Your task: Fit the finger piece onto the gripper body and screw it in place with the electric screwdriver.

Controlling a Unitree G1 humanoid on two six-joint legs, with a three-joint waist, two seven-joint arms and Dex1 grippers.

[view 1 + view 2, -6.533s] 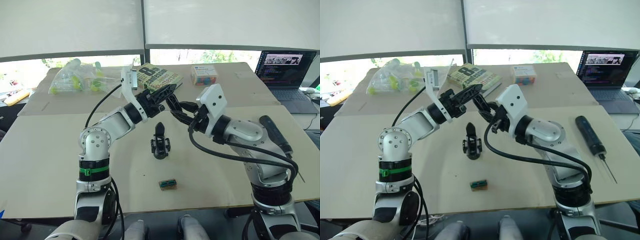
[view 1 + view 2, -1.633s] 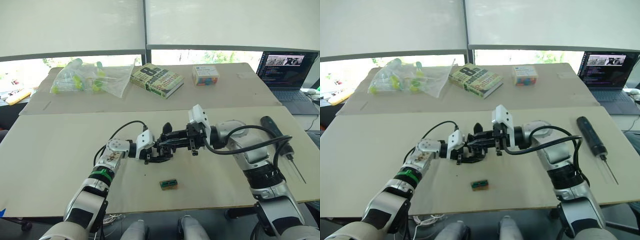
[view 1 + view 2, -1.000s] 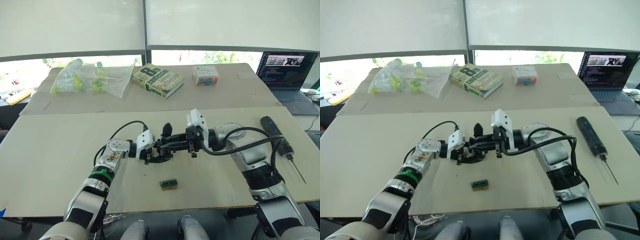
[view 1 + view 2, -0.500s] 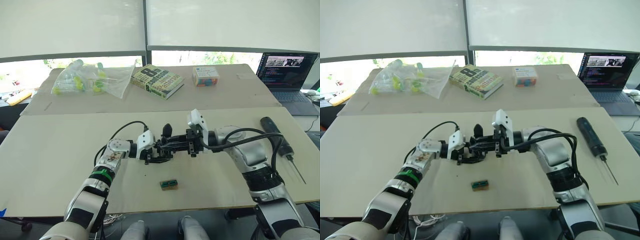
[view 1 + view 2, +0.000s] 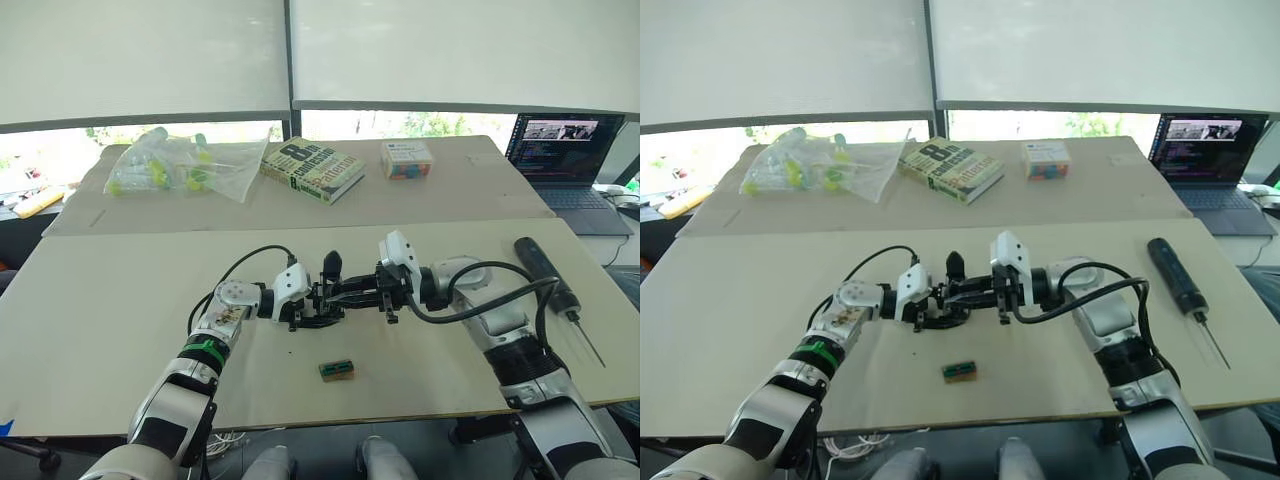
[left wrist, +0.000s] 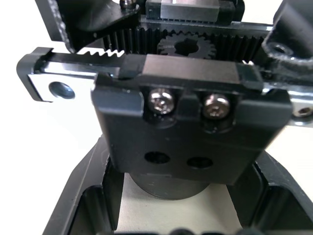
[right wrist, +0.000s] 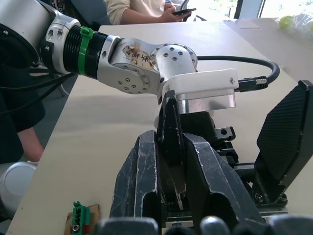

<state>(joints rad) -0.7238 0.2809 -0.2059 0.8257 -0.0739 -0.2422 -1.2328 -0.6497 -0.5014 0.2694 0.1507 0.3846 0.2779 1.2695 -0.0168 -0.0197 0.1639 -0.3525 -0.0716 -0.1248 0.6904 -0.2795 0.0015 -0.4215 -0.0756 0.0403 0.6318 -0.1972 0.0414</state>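
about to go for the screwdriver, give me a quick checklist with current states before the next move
1. Gripper body held by left pincer: ok, its fingers flank the body.
2. Finger piece clamped in right pincer: ok.
3. Finger piece seated on the gripper body: cannot tell, the joint is hidden.
4. Two empty screw holes in the body's front plate: ok.
5. Electric screwdriver within reach: ok, lying free on the table beside the right arm.
6. A free pincer to grab it: not ok, both are occupied.
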